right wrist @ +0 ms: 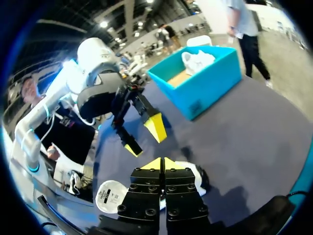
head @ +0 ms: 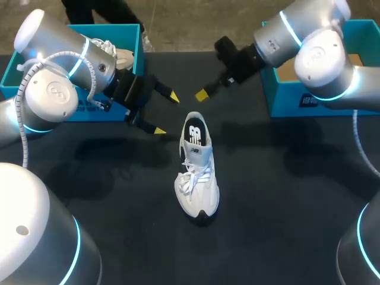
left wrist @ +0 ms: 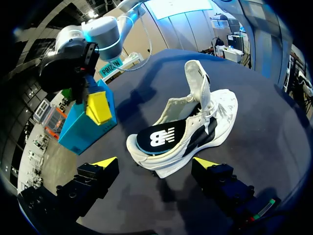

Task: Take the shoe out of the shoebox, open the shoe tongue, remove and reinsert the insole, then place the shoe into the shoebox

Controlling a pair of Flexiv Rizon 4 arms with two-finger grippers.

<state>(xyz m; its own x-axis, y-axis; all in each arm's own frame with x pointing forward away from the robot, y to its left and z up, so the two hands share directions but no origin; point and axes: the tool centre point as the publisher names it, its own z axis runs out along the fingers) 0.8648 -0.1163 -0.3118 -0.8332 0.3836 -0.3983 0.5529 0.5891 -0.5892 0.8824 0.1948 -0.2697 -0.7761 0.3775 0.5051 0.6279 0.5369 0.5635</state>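
Observation:
A white sneaker (head: 198, 181) stands upright in the middle of the dark table, toe toward the near edge. A black insole (head: 195, 133) with a white logo lies at its heel opening. In the left wrist view the tongue (left wrist: 196, 81) stands pulled up above the insole (left wrist: 156, 137). My left gripper (head: 166, 113) is open, just left of the heel, with the shoe (left wrist: 195, 125) ahead of its fingers. My right gripper (head: 202, 94) hangs shut and empty above and behind the heel. In the right wrist view the right gripper (right wrist: 162, 163) hides most of the shoe (right wrist: 196, 174).
A blue shoebox (head: 134, 43) at the back left holds another white shoe (head: 114, 52), partly behind my left arm. A second blue box (head: 291, 92) stands at the back right under my right arm.

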